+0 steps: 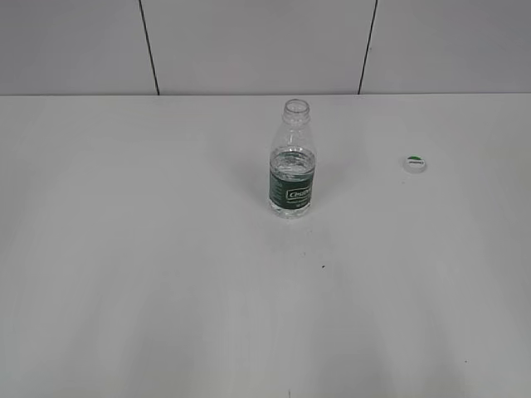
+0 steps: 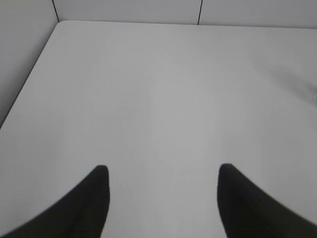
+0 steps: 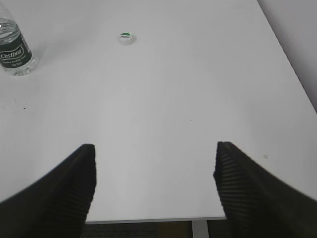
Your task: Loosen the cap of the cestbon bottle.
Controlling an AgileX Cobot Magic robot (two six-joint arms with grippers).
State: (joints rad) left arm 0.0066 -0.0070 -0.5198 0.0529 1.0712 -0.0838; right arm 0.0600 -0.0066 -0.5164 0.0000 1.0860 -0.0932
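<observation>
The cestbon bottle (image 1: 292,163) stands upright in the middle of the white table, its mouth open with no cap on it. It also shows at the top left of the right wrist view (image 3: 14,47). The cap (image 1: 415,163) lies flat on the table to the bottle's right, apart from it, green mark up; it shows in the right wrist view (image 3: 126,37) too. My left gripper (image 2: 162,171) is open and empty over bare table. My right gripper (image 3: 154,148) is open and empty near the table's front edge. Neither gripper shows in the exterior view.
The white table (image 1: 166,274) carries only the bottle and cap. A grey panelled wall (image 1: 249,41) rises behind it. The table's left edge (image 2: 29,84) shows in the left wrist view, its front edge (image 3: 153,218) and right edge in the right wrist view.
</observation>
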